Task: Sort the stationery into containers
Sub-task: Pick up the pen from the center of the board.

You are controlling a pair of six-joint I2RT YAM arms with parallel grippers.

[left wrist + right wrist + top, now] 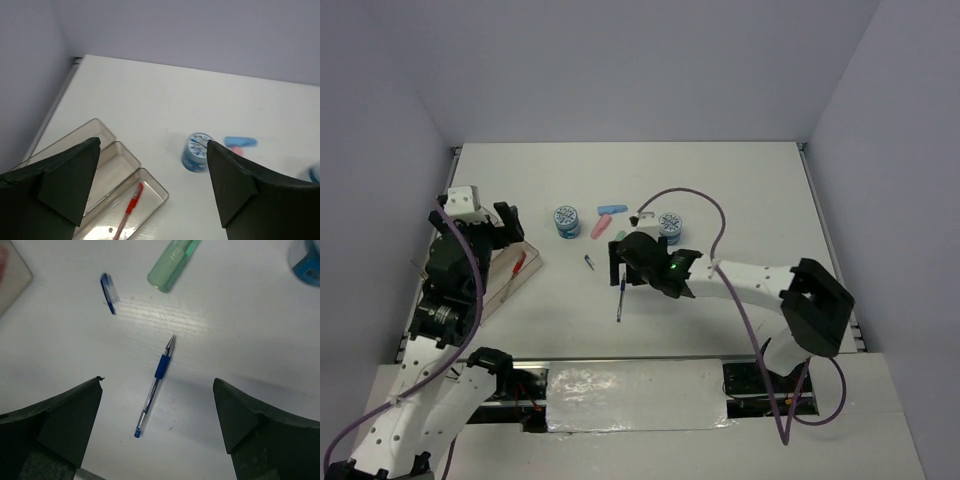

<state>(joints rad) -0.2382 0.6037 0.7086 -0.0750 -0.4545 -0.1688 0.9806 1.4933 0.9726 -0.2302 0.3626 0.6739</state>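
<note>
The clear tray (520, 283) lies at the left, with a red pen (518, 264) in its rightmost compartment (150, 182). My left gripper (506, 222) hovers open above the tray; the left wrist view shows the red pen (131, 204) below its empty jaws (153, 142). Two blue-white tubs (566, 220) (670, 224), a blue highlighter (610, 210) and a pink highlighter (600, 226) sit mid-table. My right gripper (620, 262) is open over a blue pen (156, 387) lying on the table. Its loose cap (108, 292) and a green highlighter (172, 260) lie just beyond.
The table is enclosed by pale walls on three sides. In the left wrist view the near tub (196, 151) stands right of the tray (100, 135). A tray corner (12, 275) shows at the left edge of the right wrist view.
</note>
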